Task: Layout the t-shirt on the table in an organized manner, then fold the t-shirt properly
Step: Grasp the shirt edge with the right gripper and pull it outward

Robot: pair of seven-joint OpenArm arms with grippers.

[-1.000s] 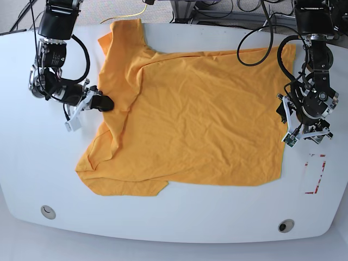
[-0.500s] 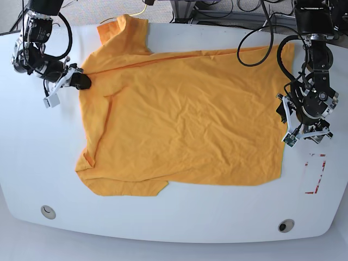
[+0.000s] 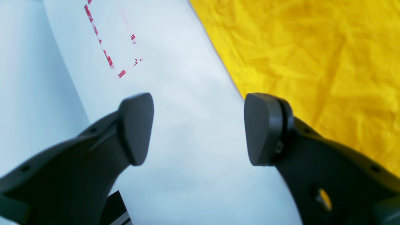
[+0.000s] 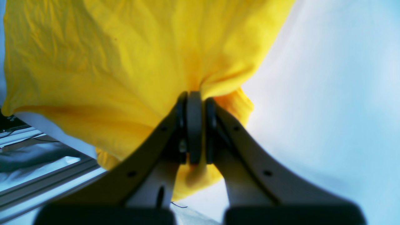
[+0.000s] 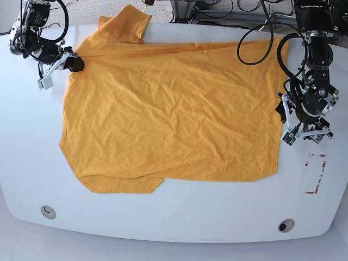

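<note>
One t-shirt — two pincers, right pincer gripping it.

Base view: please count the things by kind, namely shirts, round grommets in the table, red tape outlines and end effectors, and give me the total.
T-shirt: 1
Round grommets: 2
Red tape outline: 1
End effectors, left and right: 2
Total: 6

The right gripper dragged the t-shirt edge outward, unfolding the flap toward the table rim.
</note>
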